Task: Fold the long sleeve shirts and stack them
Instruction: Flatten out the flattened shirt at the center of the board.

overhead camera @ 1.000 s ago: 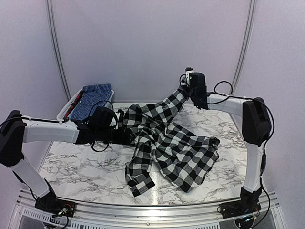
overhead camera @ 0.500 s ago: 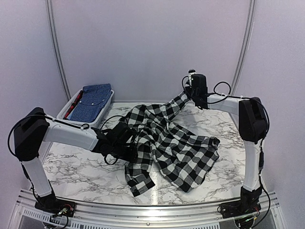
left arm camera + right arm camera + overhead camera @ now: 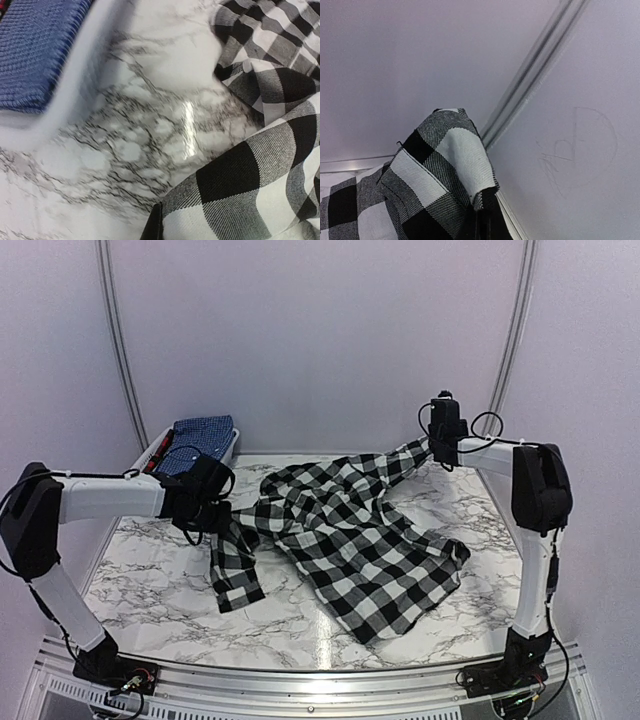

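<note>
A soft checked shirt point(image 3: 350, 540) in big black-and-white squares lies rumpled across the glossy marble counter point(image 3: 150, 590). The left gripper point(image 3: 215, 508) is clamped on its left edge. The right gripper point(image 3: 441, 445) is clamped on a sleeve raised over the far right corner. The blue shirt point(image 3: 200, 435) lies in the far-left basket point(image 3: 150, 448).

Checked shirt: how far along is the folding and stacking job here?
Done: a blue shirt lies folded in the white basket. In hand: left tool and right tool, both shut, hold the checked shirt spread between them, its body on the marble table. Remaining: every fold, then stacking.
</note>
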